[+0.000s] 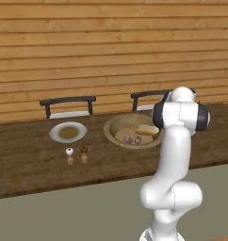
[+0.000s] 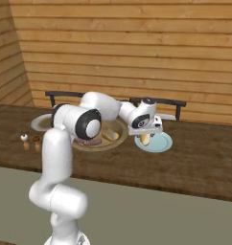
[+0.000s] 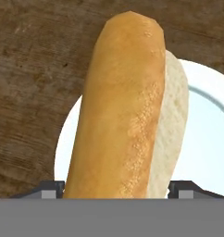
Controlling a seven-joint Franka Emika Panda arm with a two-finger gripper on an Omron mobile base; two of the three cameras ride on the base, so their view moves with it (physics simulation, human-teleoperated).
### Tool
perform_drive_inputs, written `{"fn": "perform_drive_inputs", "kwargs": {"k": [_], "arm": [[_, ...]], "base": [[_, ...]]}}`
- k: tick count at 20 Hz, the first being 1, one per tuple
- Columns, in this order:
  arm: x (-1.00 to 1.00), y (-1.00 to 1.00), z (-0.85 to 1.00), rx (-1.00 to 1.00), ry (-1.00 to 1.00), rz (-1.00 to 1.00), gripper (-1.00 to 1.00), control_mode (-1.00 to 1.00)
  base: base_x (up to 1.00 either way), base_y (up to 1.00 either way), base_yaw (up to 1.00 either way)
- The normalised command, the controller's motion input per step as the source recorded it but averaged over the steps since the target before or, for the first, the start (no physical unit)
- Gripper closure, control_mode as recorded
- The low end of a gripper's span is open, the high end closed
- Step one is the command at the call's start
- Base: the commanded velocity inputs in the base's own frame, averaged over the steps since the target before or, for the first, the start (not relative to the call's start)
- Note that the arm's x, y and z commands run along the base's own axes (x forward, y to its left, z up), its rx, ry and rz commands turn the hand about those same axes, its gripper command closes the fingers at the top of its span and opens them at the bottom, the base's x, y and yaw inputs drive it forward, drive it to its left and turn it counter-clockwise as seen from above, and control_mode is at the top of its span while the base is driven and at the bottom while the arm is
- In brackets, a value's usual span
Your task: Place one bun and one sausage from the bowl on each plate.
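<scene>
A long golden bun [image 3: 123, 106] stands between my gripper's [image 3: 118, 190] finger tips, which press on its two sides. The gripper [image 2: 145, 136] holds it just above a pale blue plate [image 2: 162, 144] to the right of the bowl; that plate [image 3: 206, 139] lies right under the bun. The tan bowl [image 1: 111, 129] in the middle of the table holds another bun [image 1: 148, 130] and two reddish sausages [image 1: 133, 139]. A second, white plate [image 1: 54, 134] with a brownish centre sits to the bowl's left.
Two small shakers, one white [image 1: 69, 151] and one brown [image 1: 84, 150], stand in front of the white plate. Two dark chairs [image 1: 68, 101] [image 1: 149, 96] stand behind the dark wooden table [image 1: 26, 160], against a plank wall.
</scene>
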Motion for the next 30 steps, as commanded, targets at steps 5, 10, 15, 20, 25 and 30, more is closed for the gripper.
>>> {"fn": "perform_drive_inputs", "kwargs": {"k": [5, 10, 15, 20, 25, 30], "arm": [[0.38, -0.01, -0.05, 0.00, 0.00, 0.00, 1.00, -1.00], [0.04, -0.01, -0.22, 0.02, 0.00, 0.00, -1.00, -1.00], [0.00, -0.04, 0.00, 0.00, 0.00, 0.00, -1.00, -1.00], [0.00, -0.01, 0.22, -0.01, 0.06, 0.00, -1.00, -1.00], [-0.14, -0.03, 0.50, -0.01, 0.04, 0.00, -1.00, -1.00], [-0.79, 0.20, 0.62, -0.01, 0.00, 0.13, -1.00, -1.00]], "base": [[0.00, 0.00, 0.00], [0.00, 0.00, 0.00], [0.00, 0.00, 0.00], [0.00, 0.00, 0.00], [0.00, 0.00, 0.00], [0.00, 0.00, 0.00]]}}
